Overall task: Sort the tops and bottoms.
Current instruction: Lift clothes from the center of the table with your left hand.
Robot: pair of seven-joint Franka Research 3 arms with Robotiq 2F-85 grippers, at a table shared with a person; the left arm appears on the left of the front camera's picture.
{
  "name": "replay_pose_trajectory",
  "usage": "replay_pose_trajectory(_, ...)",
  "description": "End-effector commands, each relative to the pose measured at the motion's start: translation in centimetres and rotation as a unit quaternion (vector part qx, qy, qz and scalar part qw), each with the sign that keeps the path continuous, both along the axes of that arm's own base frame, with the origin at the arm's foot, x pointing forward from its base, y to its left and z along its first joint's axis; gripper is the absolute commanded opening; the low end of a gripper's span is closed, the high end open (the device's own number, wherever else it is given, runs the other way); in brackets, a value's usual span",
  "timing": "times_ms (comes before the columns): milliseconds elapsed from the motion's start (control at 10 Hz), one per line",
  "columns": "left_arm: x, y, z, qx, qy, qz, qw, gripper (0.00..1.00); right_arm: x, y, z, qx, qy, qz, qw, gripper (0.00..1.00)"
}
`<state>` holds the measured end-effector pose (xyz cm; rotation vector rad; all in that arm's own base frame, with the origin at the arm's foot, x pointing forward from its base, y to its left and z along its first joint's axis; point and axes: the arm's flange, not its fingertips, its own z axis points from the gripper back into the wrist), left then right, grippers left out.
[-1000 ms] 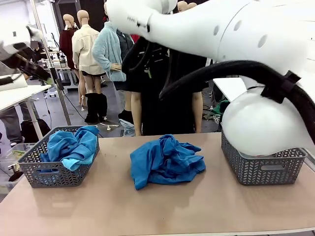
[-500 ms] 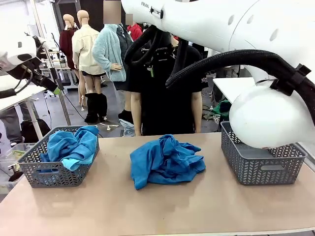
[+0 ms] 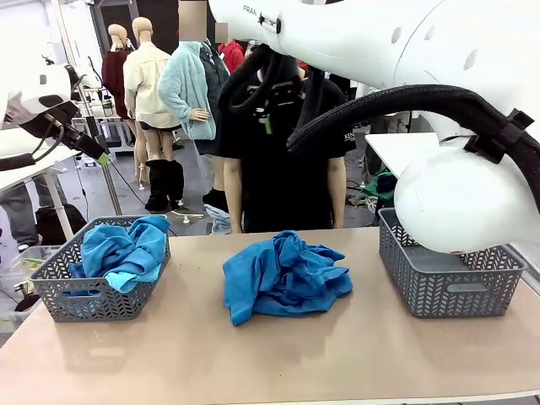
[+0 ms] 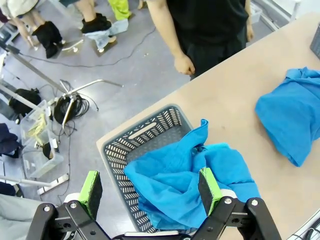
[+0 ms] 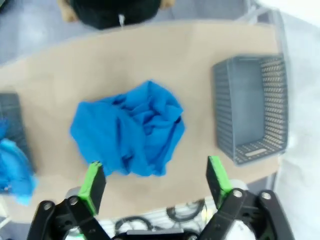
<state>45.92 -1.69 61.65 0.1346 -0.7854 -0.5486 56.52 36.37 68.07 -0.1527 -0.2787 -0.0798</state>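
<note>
Tan desk (image 3: pixel 337 359): left basket (image 3: pixel 84 302) at its left edge, crumpled blue top (image 3: pixel 283 278) dead centre, right basket (image 3: pixel 456 297) at the right edge.

Landmark: crumpled top (image 3: pixel 283 277), lying on table (image 3: pixel 270 363) at mid-width.
Left of the landmark, well apart, on table near its left end: left basket (image 3: pixel 84 304).
In left basket: second top (image 3: pixel 122 251), heaped, overhanging the rim on the side towards the landmark.
Right of the landmark, well apart, on table: right basket (image 3: pixel 456 297).
Behind the landmark, past the far table edge: person (image 3: pixel 270 186), standing.
</note>
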Motion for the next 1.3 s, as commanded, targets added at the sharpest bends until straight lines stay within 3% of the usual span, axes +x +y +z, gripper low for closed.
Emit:
replay_pose_trajectory(0, 0.2, -0.1, 0.4, 0.001, 0.002, 0.004, 1.000, 1.00, -3.8, -11.0, -2.7, -0.034, -0.007, -0.032, 0.999, 1.00)
replay_pose_trajectory(200, 0.7, -1.3, -0.6, 0.017, 0.002, -0.006, 1.000, 1.00, -7.9, -20.2, -6.4, -0.033, 0.021, -0.069, 0.997, 1.00)
replay_pose_trajectory(500, 2.1, -9.0, -3.4, 0.076, 0.035, -0.109, 0.991, 1.00, -14.2, -30.8, -13.7, 0.042, 0.071, -0.156, 0.984, 1.00)
replay_pose_trajectory(600, 1.9, -11.5, -4.6, 0.076, 0.052, -0.148, 0.985, 1.00, -16.7, -32.9, -16.4, 0.037, 0.085, -0.155, 0.983, 1.00)
replay_pose_trajectory(800, 0.8, -15.7, -6.6, 0.085, 0.049, -0.192, 0.976, 1.00, -20.8, -34.7, -21.0, 0.066, 0.095, -0.198, 0.973, 1.00)
replay_pose_trajectory(900, 0.6, -16.7, -7.1, 0.061, 0.048, -0.208, 0.975, 1.00, -20.2, -34.5, -22.4, 0.110, 0.075, -0.199, 0.971, 1.00)
replay_pose_trajectory(1000, 0.5, -16.3, -7.0, 0.081, 0.056, -0.169, 0.981, 1.00, -0.9, -27.9, -1.3, 0.036, 0.114, -0.183, 0.976, 1.00)
replay_pose_trajectory(1200, 0.5, -16.3, -7.0, 0.081, 0.056, -0.169, 0.981, 1.00, -0.9, -27.9, -1.3, 0.036, 0.114, -0.183, 0.976, 1.00)
